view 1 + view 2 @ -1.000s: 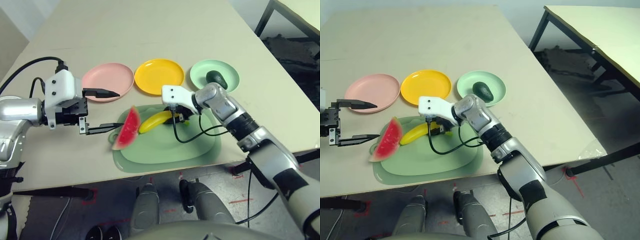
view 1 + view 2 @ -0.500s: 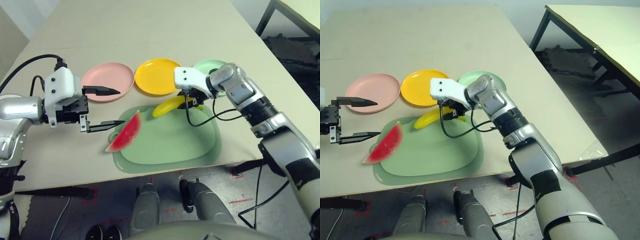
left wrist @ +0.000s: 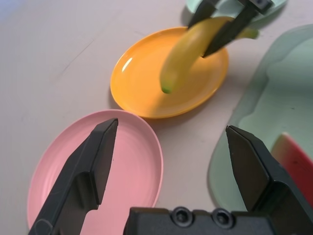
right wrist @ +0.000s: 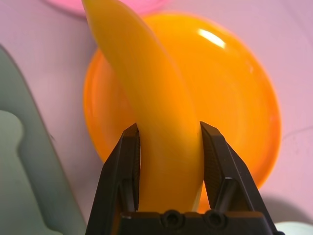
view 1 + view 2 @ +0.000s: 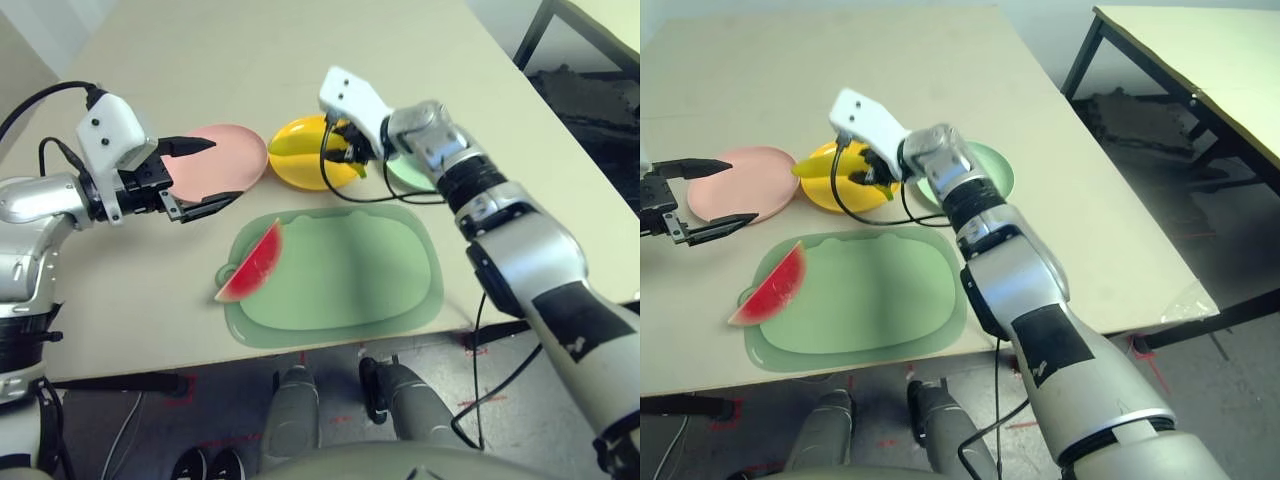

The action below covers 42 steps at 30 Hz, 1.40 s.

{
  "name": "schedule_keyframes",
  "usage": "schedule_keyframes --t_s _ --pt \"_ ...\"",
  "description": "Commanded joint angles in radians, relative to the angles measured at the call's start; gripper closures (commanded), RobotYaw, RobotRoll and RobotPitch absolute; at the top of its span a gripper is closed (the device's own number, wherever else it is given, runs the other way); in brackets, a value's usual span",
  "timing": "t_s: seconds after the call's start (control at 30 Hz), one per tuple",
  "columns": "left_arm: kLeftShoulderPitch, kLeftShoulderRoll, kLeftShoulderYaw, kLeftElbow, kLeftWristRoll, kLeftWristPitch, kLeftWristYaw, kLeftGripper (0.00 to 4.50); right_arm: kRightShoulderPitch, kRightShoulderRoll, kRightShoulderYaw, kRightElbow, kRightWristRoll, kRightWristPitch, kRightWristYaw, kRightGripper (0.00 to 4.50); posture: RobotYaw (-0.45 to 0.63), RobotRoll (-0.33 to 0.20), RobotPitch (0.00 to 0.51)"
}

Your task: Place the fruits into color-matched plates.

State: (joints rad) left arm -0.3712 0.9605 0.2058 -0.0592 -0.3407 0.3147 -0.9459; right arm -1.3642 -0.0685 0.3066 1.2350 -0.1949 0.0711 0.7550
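From the head camera, our right gripper (image 5: 345, 150) holds the banana (image 5: 300, 148) above the yellow-orange plate (image 5: 300, 170), fingers clamped on its stem end. Our left gripper (image 5: 200, 175) hangs spread and empty at the near edge of the pink plate (image 5: 235, 160). The watermelon wedge (image 5: 255, 265) lies nearer to us than those fingertips, on the left edge of the pale green mat (image 5: 360, 280). The mint green plate (image 5: 998, 175) sits behind our right forearm.

From the left wrist, our two fingers (image 3: 90, 164) stand wide apart, the pink plate (image 3: 132, 171) between them and the banana (image 3: 188, 51) well ahead over the yellow-orange plate (image 3: 137, 83).

From the right wrist, both fingers (image 4: 128, 166) press the banana (image 4: 151, 132) from either side, the yellow-orange plate (image 4: 234, 103) directly beneath it.
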Motion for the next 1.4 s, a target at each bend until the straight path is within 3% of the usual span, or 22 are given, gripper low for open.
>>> schedule_keyframes --t_s 0.03,0.17,0.43,0.67,0.8,0.97,1.07,1.23,1.4 --pt "-0.028 -0.032 -0.026 0.006 0.031 0.034 0.061 0.0 0.014 0.014 0.006 0.052 -0.043 -0.022 -0.068 2.76 0.11 0.0 0.182" --pt "-0.043 -0.053 -0.038 -0.004 0.039 0.052 0.081 0.0 0.016 0.013 0.007 0.077 -0.08 -0.033 -0.119 2.76 0.11 0.0 0.172" --pt "-0.06 -0.06 -0.06 0.007 0.04 0.031 0.053 0.0 -0.024 -0.003 -0.023 0.075 -0.094 -0.069 -0.162 0.04 0.09 0.0 0.174" --pt "-0.098 -0.053 -0.124 0.026 0.066 -0.051 -0.028 0.0 -0.114 -0.05 -0.078 0.034 -0.056 -0.114 -0.14 0.04 0.08 0.0 0.175" --pt "-0.138 0.006 -0.166 0.078 0.105 -0.215 -0.177 0.0 -0.091 -0.107 -0.12 -0.067 0.008 -0.073 0.051 0.04 0.08 0.0 0.179" --pt "-0.223 0.087 -0.225 0.201 0.125 -0.487 -0.439 0.0 0.205 -0.274 -0.109 -0.589 0.167 0.302 0.44 0.04 0.06 0.0 0.19" --pt "-0.298 0.102 -0.275 0.291 0.137 -0.659 -0.585 0.0 0.456 -0.384 -0.142 -1.022 0.364 0.652 0.551 0.04 0.04 0.0 0.195" --pt "-0.409 0.14 -0.448 0.371 0.117 -0.861 -0.669 0.0 0.75 -0.435 -0.242 -1.437 0.574 0.96 0.464 0.04 0.02 0.0 0.198" --pt "-0.507 0.174 -0.653 0.403 0.084 -1.009 -0.669 0.0 0.967 -0.381 -0.317 -1.611 0.65 0.899 0.33 0.04 0.0 0.0 0.196"
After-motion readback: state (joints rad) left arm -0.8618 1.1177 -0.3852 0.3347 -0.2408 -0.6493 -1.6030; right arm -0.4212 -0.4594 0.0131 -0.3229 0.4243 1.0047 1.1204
